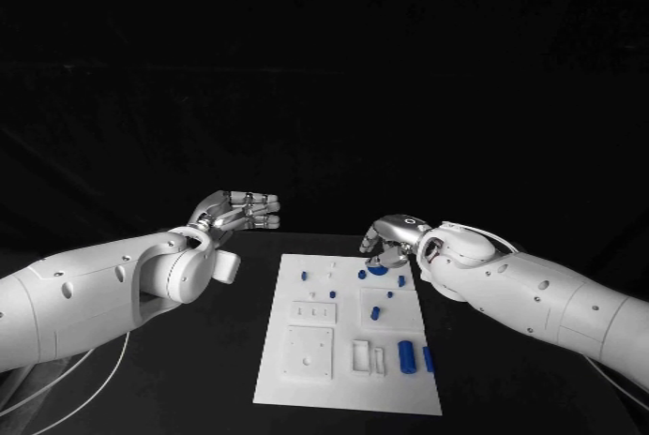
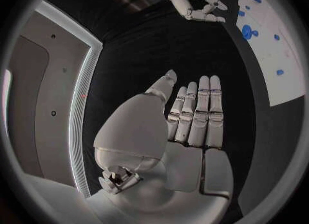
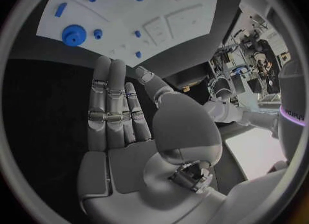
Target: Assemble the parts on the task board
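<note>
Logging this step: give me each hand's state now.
Left hand: open, fingers straight, holding nothing, off the task board.
Right hand: open, holding nothing, over the board's far end.

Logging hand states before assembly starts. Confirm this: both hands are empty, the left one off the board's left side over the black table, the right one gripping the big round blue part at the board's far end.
Wrong on the grip. The right hand holds nothing: its wrist view shows flat, empty fingers, with the round blue part lying apart on the task board. The left hand is empty, off the board's left side.
</note>
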`<state>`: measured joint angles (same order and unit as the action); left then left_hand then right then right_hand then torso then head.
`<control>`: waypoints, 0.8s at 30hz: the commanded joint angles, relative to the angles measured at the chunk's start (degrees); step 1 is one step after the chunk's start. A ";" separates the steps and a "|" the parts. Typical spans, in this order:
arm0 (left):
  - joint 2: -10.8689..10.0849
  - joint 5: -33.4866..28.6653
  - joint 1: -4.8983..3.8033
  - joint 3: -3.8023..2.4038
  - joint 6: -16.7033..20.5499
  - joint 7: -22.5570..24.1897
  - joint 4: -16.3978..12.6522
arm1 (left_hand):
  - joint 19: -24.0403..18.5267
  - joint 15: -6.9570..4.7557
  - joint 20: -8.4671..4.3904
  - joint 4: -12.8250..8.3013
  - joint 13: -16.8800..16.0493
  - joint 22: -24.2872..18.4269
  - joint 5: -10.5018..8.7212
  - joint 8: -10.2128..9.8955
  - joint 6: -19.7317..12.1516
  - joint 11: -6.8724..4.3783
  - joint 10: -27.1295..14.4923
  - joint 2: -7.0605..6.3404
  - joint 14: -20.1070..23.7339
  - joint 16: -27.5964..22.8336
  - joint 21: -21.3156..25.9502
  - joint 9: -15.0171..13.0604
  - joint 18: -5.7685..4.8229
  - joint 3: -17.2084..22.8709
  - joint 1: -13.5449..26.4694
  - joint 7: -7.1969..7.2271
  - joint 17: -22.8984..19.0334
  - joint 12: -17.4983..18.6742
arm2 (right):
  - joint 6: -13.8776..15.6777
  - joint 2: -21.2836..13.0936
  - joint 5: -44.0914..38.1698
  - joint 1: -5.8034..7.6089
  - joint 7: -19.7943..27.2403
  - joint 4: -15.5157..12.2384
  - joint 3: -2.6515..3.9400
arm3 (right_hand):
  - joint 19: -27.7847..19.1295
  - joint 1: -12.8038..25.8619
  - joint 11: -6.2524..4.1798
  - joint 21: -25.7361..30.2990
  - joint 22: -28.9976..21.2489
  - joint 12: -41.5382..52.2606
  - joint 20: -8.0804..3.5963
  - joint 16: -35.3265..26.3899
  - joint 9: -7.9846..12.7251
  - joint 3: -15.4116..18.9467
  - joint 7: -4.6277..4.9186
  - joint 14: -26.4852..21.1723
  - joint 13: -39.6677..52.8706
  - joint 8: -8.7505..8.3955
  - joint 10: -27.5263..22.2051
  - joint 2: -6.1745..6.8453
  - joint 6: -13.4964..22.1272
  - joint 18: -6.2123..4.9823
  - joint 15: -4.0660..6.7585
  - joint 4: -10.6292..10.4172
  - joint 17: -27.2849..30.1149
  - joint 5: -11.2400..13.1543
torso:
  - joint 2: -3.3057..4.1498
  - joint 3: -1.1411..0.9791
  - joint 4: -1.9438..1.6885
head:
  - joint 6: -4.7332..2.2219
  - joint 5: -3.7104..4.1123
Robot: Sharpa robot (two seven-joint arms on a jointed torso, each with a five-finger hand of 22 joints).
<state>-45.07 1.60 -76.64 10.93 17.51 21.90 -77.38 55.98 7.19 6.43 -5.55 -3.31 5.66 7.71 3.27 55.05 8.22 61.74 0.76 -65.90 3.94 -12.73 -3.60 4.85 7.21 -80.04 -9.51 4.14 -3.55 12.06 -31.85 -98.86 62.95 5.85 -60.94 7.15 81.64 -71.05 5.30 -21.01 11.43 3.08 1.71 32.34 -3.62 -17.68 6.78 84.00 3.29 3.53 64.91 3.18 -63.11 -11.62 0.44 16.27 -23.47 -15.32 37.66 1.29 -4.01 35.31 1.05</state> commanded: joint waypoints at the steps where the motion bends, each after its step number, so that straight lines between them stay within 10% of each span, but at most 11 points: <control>1: -0.52 0.42 -0.41 -0.16 -2.01 0.85 -1.54 | -0.40 -0.02 -0.08 0.05 -0.05 -0.11 -0.16 0.26 -0.43 0.09 -0.35 0.07 0.45 -0.30 -0.37 -0.04 -0.48 -0.46 0.53 0.15 -0.08 0.12 | 1.28 0.59 -10.80 -0.07 -4.41 0.64 0.04 | 0.41 0.02 -0.05 -2.42 2.22 0.20 0.50 4.81 0.04 -0.94 -0.26 1.38 0.04 -0.01 -0.46 1.04 0.19 -1.90 0.03 -0.09 -2.47 0.44 | 1.23 0.18 -0.74 | -0.09 0.63; 9: -1.95 0.50 -1.44 -0.37 -1.89 0.76 -4.39 | -0.48 0.12 0.11 0.03 -0.06 -0.55 -0.43 0.24 -0.65 0.17 -0.61 0.20 0.72 -0.30 -0.28 -0.03 -0.44 -1.31 0.77 0.12 -0.07 0.10 | 2.28 1.70 -14.69 -0.12 -7.30 1.32 0.04 | 2.97 0.40 0.06 -5.39 5.70 0.23 -3.16 11.67 0.03 -2.16 -0.43 -0.31 0.07 -0.01 -1.24 1.51 0.39 2.91 -0.20 -0.13 -4.53 0.95 | 2.68 0.47 -1.58 | -0.69 1.83; 24: -3.92 1.78 -2.68 -0.64 -1.81 0.69 -8.16 | -0.39 0.35 0.35 -0.15 -0.07 -1.22 -1.07 0.22 -1.06 0.35 -1.08 0.27 1.26 -0.32 0.01 -0.02 -0.32 -3.68 0.17 0.07 -0.08 0.10 | 3.62 3.55 -15.97 -0.63 -8.21 5.72 0.05 | 4.31 -0.30 0.45 -5.86 8.87 0.20 -2.94 17.25 0.05 -3.48 -0.12 -1.10 0.03 -0.02 -2.82 1.92 0.66 2.36 -0.45 -0.28 -4.49 2.45 | 5.22 0.39 -2.76 | -1.87 3.05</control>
<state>-48.95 2.60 -79.12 10.38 16.61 21.91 -85.26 55.78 7.49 6.64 -5.64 -3.29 4.50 6.82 3.27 54.43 8.62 60.91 1.05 -65.18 3.94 -12.73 -3.59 4.86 3.93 -79.76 -9.30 4.15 -3.54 14.80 -28.45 -113.57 62.37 -2.44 -55.61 7.18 84.14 -71.58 5.84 -26.74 20.22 3.08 -1.14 49.32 -3.61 -20.89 6.44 83.35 3.29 3.53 61.72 4.91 -62.36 -9.15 -0.01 15.94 -28.01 -13.08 42.13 1.69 -6.42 33.63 3.87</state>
